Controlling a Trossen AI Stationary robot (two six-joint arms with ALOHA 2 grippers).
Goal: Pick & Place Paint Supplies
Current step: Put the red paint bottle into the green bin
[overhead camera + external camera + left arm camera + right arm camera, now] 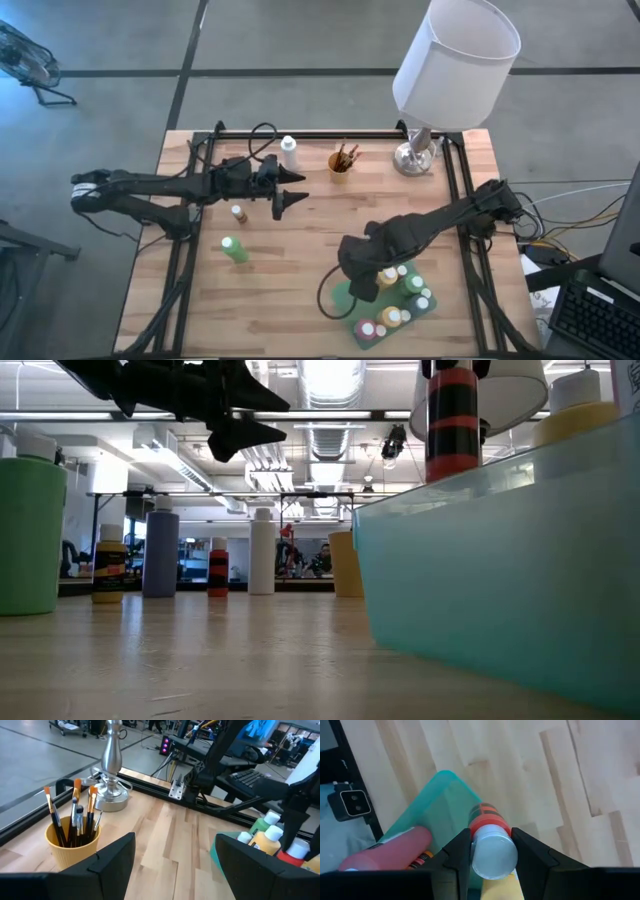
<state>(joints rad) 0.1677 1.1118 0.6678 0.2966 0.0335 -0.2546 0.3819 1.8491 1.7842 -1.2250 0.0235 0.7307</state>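
Observation:
A teal tray [345, 300] near the table's front right holds several white-capped paint bottles [392, 316]. My right gripper [362, 278] hangs over the tray's left part, shut on a red-and-black striped bottle [452, 422]. My left gripper [292, 196] hovers open and level over the table's far left middle, holding nothing. Standing on the table are a green bottle [234, 249], a small bottle [238, 213], a white bottle [289, 152] and a yellow cup of brushes [341, 163]. My right gripper pinches the striped bottle at its white cap [492, 854], one finger on each side. The fingers come from above, pointing steeply down. The bottle hangs upright below them; its lower end is hidden behind the tray's wall [480, 560].
A lamp [440, 70] with a white shade and silver base stands at the far right corner. Black rails [455, 190] run along the table's left, right and far sides. Bare wood lies between the green bottle and the tray.

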